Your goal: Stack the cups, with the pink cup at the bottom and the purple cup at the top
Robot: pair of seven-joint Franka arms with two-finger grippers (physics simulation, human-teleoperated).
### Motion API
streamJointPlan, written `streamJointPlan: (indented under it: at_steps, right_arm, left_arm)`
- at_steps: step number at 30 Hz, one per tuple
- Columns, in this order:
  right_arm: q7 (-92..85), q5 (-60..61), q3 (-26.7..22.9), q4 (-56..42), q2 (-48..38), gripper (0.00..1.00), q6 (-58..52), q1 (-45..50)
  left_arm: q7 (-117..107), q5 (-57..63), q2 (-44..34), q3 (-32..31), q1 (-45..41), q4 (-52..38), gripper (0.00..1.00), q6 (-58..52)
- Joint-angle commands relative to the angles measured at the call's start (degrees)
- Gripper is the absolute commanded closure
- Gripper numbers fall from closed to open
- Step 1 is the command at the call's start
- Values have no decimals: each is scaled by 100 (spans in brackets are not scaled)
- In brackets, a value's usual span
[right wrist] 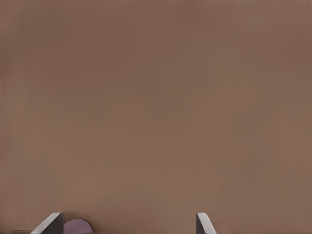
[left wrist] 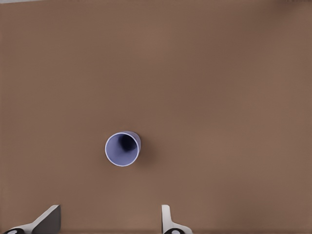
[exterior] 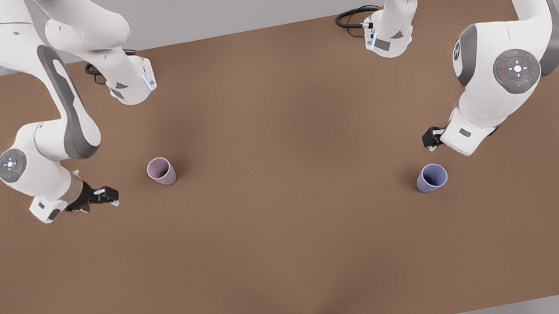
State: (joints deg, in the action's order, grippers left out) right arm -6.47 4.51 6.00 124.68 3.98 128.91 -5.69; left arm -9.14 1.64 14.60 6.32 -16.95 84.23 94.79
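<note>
A broad, flat brown matte table (exterior: 299,268) fills the scene, backed by a pale grey wall and framed by metal struts at the far corners. Two large white Franka arms reach in from the far edge, one on each side. The arm on the front view's right carries the left gripper (exterior: 430,138), which hangs just beside and above the small matte bluish lavender-purple tapered cup (exterior: 431,177); its wrist view shows that cup (left wrist: 123,148) standing upright, mouth up, ahead of two pale fingertips (left wrist: 167,219) spread wide with nothing between them. The arm on the front view's left carries the right gripper (exterior: 104,198), near the small matte dusty pink-mauve tapered cup (exterior: 161,171), which also stands upright; its wrist view catches only a sliver of the cup's rim (right wrist: 78,226) next to one of two widely parted fingertips (right wrist: 204,223), again empty. The two cups sit well apart on the table, so no stacking has begun. Both cups look light, rigid and thin-walled, and the smooth tapered sides could slip downward in a loose pinch. A firm hold across the upper wall just below the rim, or over one wall at the rim, seems the safest grasp for lifting the purple one over the pink.
</note>
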Motion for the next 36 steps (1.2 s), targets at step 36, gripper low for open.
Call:
streamJointPlan:
  at_steps: [36]
  right_arm:
    - [-1155, -47, -433, 215, 886, 0, -796, 419]
  left_arm:
    - [53, 29, 184, -8, -1, -3, 0, -312]
